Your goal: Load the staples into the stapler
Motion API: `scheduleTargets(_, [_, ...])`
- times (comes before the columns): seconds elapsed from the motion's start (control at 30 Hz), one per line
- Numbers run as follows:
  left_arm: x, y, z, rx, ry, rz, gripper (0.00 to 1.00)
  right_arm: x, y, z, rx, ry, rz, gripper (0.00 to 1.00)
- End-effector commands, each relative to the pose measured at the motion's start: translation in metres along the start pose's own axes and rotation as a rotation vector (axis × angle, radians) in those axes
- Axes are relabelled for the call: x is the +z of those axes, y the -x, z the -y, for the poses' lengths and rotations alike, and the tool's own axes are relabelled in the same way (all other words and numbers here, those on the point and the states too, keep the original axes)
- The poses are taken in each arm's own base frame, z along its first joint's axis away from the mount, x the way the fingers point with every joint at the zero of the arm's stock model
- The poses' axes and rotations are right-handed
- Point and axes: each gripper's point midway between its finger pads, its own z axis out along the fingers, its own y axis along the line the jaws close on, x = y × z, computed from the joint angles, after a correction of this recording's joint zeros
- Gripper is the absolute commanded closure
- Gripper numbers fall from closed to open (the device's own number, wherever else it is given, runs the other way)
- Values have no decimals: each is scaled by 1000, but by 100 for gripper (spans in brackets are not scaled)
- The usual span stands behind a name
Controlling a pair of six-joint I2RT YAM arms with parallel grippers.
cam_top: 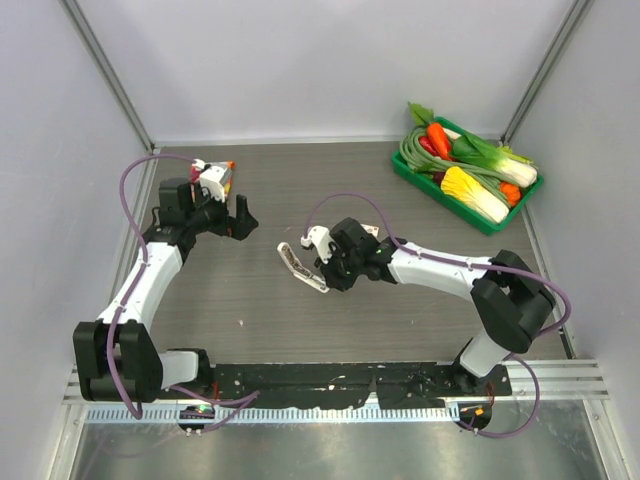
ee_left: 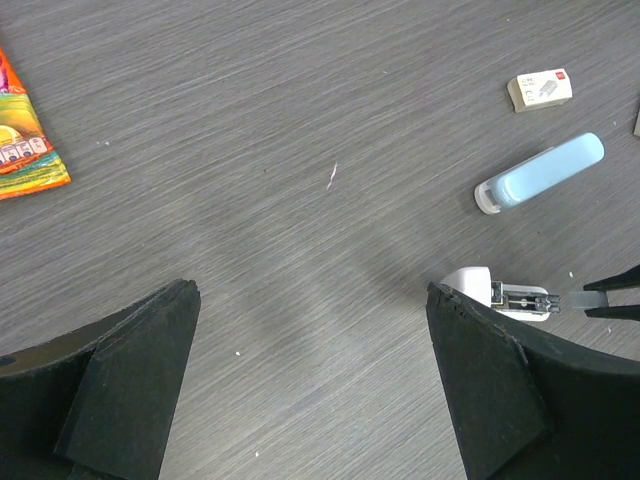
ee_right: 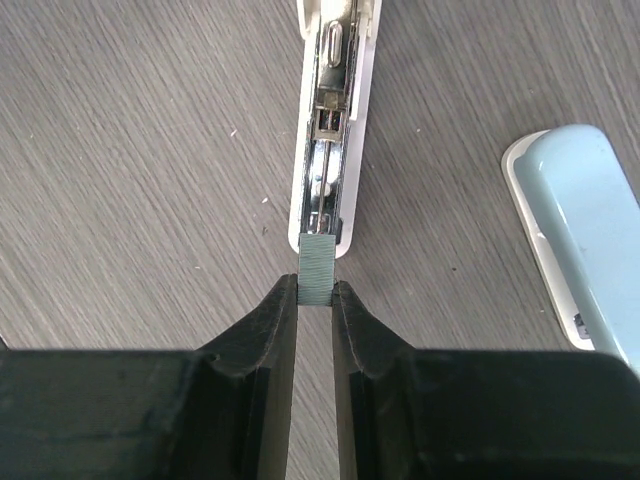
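Observation:
A white stapler lies opened on the table, its metal channel facing up; it also shows in the top view and the left wrist view. My right gripper is shut on a grey strip of staples, whose front end is at the near end of the channel. The cream staples box with a red mark lies beyond a light blue stapler, which also shows in the right wrist view. My left gripper is open and empty above bare table, left of the white stapler.
A green tray of toy vegetables stands at the back right. An orange snack packet lies at the back left, near my left wrist. White walls close the table at the back and sides.

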Motion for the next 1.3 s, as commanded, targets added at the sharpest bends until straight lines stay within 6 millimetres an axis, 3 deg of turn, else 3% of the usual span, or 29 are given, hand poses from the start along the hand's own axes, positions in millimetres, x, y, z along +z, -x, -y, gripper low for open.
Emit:
scheduleTargets(0.0, [-4,11,5,9,-23,45,0,0,28,8,-34,-29,69,86])
scheduleTargets(0.7, [-1,8,9,-8,-50,41,0,9,36,1,-50,-7,76,85])
scheduleTargets(1.27, [-1,8,10,-5,-56,45,0,16,27,6,-55,-33,44,85])
